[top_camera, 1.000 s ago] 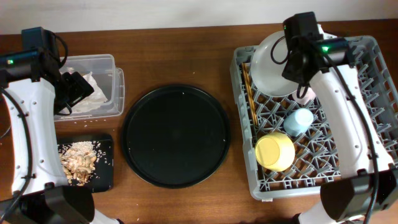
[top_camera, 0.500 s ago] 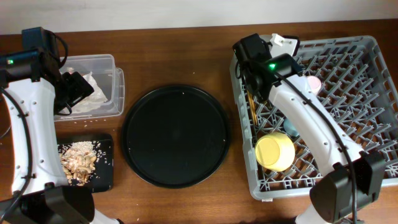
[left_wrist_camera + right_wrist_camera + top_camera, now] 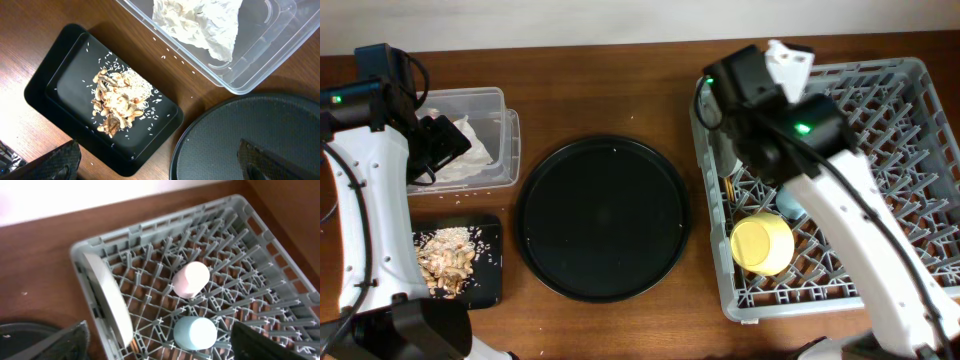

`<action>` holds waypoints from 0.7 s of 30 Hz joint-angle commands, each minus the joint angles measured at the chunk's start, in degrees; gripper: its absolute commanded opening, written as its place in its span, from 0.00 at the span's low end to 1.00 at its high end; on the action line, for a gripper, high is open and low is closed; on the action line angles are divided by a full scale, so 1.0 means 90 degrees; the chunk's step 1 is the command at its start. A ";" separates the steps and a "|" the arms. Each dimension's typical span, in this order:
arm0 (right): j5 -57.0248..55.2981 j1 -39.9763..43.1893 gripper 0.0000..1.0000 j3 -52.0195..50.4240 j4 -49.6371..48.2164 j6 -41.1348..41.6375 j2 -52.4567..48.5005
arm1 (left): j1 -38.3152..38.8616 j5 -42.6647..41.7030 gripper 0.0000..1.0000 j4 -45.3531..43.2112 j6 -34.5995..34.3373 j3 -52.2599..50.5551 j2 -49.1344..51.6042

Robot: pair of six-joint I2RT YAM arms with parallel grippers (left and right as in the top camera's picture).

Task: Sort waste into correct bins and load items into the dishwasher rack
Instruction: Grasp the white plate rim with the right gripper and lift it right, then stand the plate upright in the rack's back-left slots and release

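The grey dishwasher rack [image 3: 910, 140] fills the right side, and my right arm [image 3: 790, 125] reaches over its left part. In the right wrist view the grey plate [image 3: 107, 300] stands on edge against the rack's left wall. The pink cup [image 3: 191, 280] and light-blue cup [image 3: 196, 332] lie among the pegs. My right gripper [image 3: 160, 350] is open above them, holding nothing. The yellow bowl [image 3: 762, 243] sits at the rack's front left. My left gripper [image 3: 160, 170] hangs open over the scraps [image 3: 117, 97] in the small black tray [image 3: 55, 82]. Crumpled white paper [image 3: 200, 25] lies in the clear tub [image 3: 260, 55].
The large round black tray [image 3: 603, 218] lies between the bins and the rack. The clear tub [image 3: 485, 105] is at the back left, with the small black tray [image 3: 490, 265] in front of it. Loose grains dot the wood around the small tray.
My right arm swung from the rack's back to its left side and its jaws opened, leaving the plate on edge by the left wall. The left arm stayed still.
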State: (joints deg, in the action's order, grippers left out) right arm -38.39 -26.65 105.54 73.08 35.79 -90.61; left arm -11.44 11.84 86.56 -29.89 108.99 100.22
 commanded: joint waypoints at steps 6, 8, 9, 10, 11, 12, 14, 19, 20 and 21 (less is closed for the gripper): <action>0.1766 0.0282 0.87 0.0085 0.0687 0.0160 0.0571 | -0.0039 -0.0002 0.99 0.0007 -0.0078 0.0063 -0.0092; 0.1673 -0.0068 0.86 0.0046 0.1547 0.0661 0.0933 | -0.0039 -0.0002 0.99 0.0007 -0.0075 0.0063 -0.0092; 0.1598 -0.0396 0.86 -0.0066 0.1775 0.0780 0.1144 | -0.0039 -0.0002 0.99 0.0007 -0.0078 0.0063 -0.0092; 0.1452 -0.0903 0.86 -0.0333 0.1800 0.0797 0.1377 | -0.0039 -0.0002 0.99 0.0007 -0.0075 0.0063 -0.0092; 0.1273 -0.1236 0.86 -0.0578 0.1790 0.0959 0.1501 | -0.0039 -0.0002 0.99 0.0007 -0.0075 0.0063 -0.0092; 0.1027 -0.1758 0.88 -0.1030 0.1790 0.1251 0.1613 | -0.0039 -0.0002 0.99 0.0007 -0.0078 0.0063 -0.0092; 0.1256 -0.2096 0.99 -0.1399 0.1792 0.1248 0.1523 | -0.0039 -0.0002 0.99 0.0007 -0.0075 0.0063 -0.0092; 0.1481 -0.2120 0.99 -0.1447 0.1792 0.1246 0.0945 | -0.0039 -0.0002 0.99 0.0007 -0.0078 0.0063 -0.0092; 0.1489 -0.2120 0.99 -0.1447 0.1824 0.1222 0.0918 | -0.0039 -0.0002 0.99 0.0007 -0.0075 0.0063 -0.0092; 0.1574 -0.2120 0.99 -0.1447 0.1817 0.1226 0.0918 | -0.0039 -0.0002 0.99 0.0007 -0.0078 0.0063 -0.0092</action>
State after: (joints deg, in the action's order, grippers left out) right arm -24.95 -45.36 92.77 89.21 46.33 -82.37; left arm -11.44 11.81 86.59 -29.89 108.99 100.22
